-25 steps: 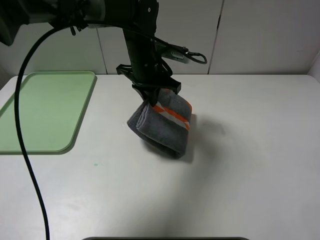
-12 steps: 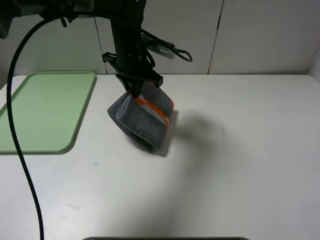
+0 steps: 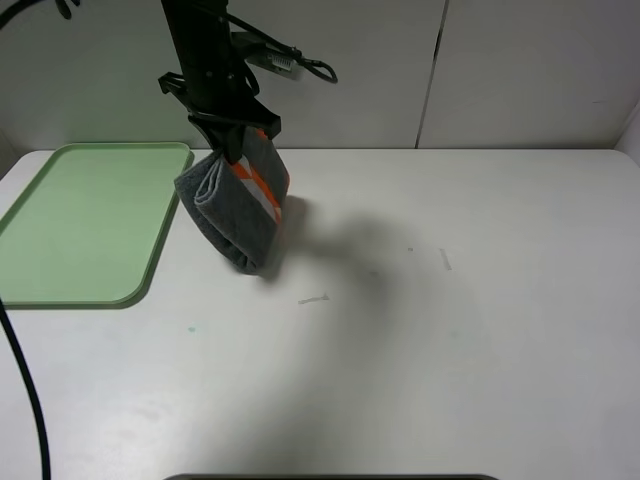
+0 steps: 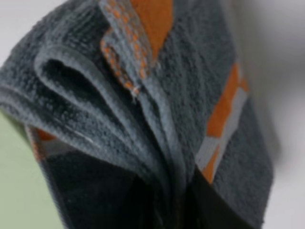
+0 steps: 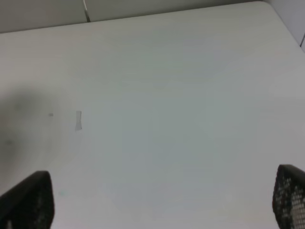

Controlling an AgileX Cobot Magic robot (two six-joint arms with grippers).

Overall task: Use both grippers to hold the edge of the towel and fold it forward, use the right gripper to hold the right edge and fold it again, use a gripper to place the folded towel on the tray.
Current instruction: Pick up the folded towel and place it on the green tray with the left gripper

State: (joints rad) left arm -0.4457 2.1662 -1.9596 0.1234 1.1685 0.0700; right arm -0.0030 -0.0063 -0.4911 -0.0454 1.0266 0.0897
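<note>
Exterior high view: left gripper, black, is clamped on the top edge of the folded grey terry towel with orange and white stripes. Towel hangs off the jaws, lifted clear of the white table, bottom fold drooping toward the surface; cannot tell if the lowest point touches. Towel is folded into several layers, striped face turned toward the right side of the table. It sits over the far-left part of the table, just beside the right rim of the pale green rectangular plastic tray, not over it. Tray lies flat at the far-left corner of the table, nothing on it. Soft shadow falls on the table just right of the towel. Black cable runs down along the left edge of the table. Small scuff marks on the tabletop near the middle.

Left wrist view: towel fills the frame, blurred, layered folds pinched together at the dark jaws; a sliver of green tray shows beside it.

Right wrist view: right gripper spread wide, only the two dark fingertips showing at the frame corners, nothing between them, bare white table below. Right gripper is out of the exterior high frame.
</note>
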